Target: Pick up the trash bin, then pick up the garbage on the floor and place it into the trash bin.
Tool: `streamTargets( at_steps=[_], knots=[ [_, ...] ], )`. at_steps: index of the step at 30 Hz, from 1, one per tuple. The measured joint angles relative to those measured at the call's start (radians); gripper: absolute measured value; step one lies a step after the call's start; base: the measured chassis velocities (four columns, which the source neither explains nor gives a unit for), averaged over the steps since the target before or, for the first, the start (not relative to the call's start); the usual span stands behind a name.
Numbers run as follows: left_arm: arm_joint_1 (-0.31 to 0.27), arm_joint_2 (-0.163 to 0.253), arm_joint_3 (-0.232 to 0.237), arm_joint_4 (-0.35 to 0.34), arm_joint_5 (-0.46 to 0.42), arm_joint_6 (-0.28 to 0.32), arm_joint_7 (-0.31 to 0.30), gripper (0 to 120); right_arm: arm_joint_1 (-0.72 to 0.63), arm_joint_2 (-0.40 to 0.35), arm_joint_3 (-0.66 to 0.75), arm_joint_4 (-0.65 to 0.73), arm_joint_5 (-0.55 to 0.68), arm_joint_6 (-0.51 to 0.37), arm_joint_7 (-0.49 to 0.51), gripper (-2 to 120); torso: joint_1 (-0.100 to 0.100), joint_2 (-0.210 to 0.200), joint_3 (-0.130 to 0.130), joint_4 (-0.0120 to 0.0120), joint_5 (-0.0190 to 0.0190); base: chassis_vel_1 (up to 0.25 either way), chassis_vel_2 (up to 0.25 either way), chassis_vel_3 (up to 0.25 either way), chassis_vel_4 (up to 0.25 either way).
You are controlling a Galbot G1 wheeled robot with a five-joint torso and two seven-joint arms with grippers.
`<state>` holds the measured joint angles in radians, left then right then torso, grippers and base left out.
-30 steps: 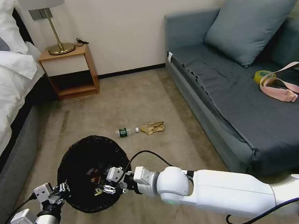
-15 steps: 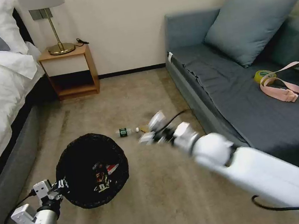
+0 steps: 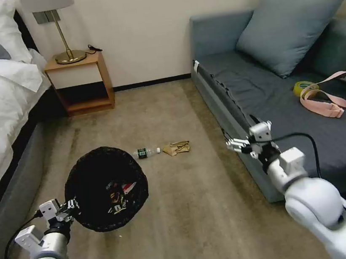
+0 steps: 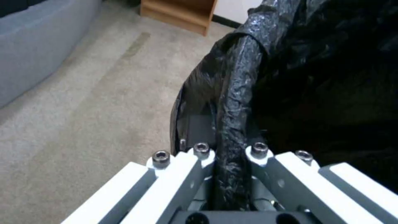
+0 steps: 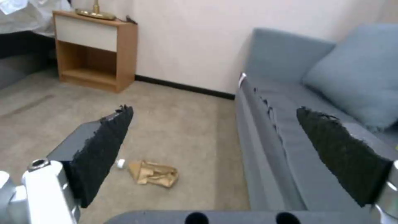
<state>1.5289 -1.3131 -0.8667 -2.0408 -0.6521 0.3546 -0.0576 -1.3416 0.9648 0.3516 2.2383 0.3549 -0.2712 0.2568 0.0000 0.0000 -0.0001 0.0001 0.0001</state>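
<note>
Left tool (image 3: 68, 206) clamped on rim of round black wire-mesh trash bin (image 3: 104, 189), 8 o'clock. Right tool (image 3: 236, 144) open, empty, 3 o'clock. Crumpled tan paper bag (image 3: 176, 147) on beige carpet floor (image 3: 184, 213), 12 o'clock: probably light, soft; pinch a fold.

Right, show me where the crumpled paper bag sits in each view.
Head view: the paper bag lies on the carpet mid-picture, just right of the bottle.
Left wrist view: not in it.
Right wrist view: the bag lies on the carpet between the open right gripper's pads.
Shared landmark: the wooden nightstand.
</note>
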Motion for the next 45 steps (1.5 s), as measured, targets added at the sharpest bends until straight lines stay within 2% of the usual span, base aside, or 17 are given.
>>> streamTargets(
  at_steps=[10, 19, 45],
  knots=[
    [0.024, -0.016, -0.011, -0.014, 0.002, 0.001, -0.005, 1, -0.149, 0.106, 0.011, 0.075, -0.069, -0.007, -0.017, 100, 0.0, 0.0, 0.0, -0.0001, -0.0002, 0.0, 0.0, 0.0, 0.0],
    [0.025, -0.017, -0.019, -0.02, -0.012, 0.0, -0.005, 1, -0.187, 0.154, -0.006, 0.076, -0.122, 0.019, -0.046, 100, 0.0, 0.0, 0.0, -0.0001, -0.0002, 0.0, 0.0, 0.0, 0.0],
    [0.008, -0.015, -0.025, 0.008, -0.019, -0.009, 0.002, 1, -0.189, 0.169, -0.015, 0.054, -0.122, 0.047, -0.069, 100, 0.0, 0.0, 0.0, -0.0001, 0.0, 0.0, 0.0, 0.0, 0.0]
  ],
)
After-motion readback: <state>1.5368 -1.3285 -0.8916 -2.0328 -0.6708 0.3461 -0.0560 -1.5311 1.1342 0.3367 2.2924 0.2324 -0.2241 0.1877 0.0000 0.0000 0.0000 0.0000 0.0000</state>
